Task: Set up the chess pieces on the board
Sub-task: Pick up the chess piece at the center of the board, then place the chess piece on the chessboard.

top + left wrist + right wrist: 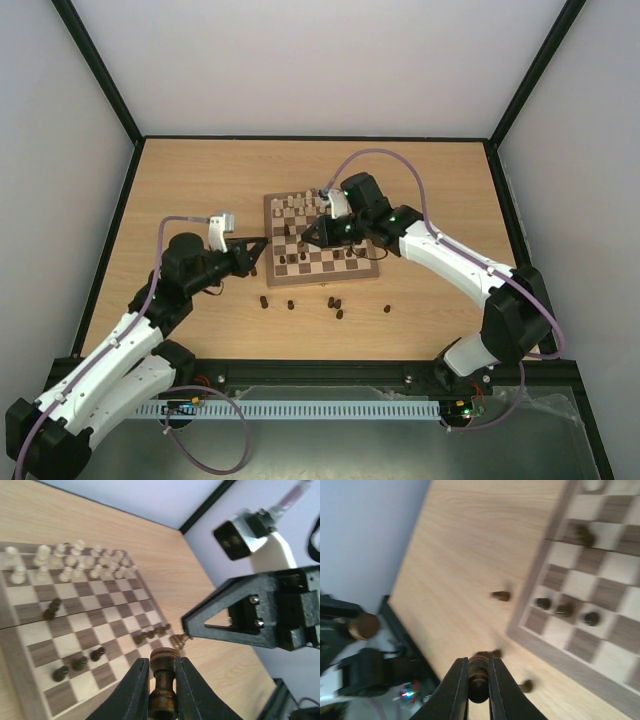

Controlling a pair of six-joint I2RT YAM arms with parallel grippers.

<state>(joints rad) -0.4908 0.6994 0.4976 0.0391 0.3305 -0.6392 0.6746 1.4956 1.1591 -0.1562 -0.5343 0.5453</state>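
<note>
Left gripper (pixel 162 662), bottom centre, pinches 1 brown turned wooden piece (pixel 164 690); right gripper (pixel 476 663) clamps 1 dark rounded piece (pixel 478 681), checkered board (pixel 560 652) at upper right.

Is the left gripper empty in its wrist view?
No, the left gripper is clamped on a dark brown chess piece.

The top camera looks down from behind the near edge, taking in the whole table (pixel 200 190). Both wrist cameras sit low and close, sharing the near left corner of the board (pixel 75 625).
</note>
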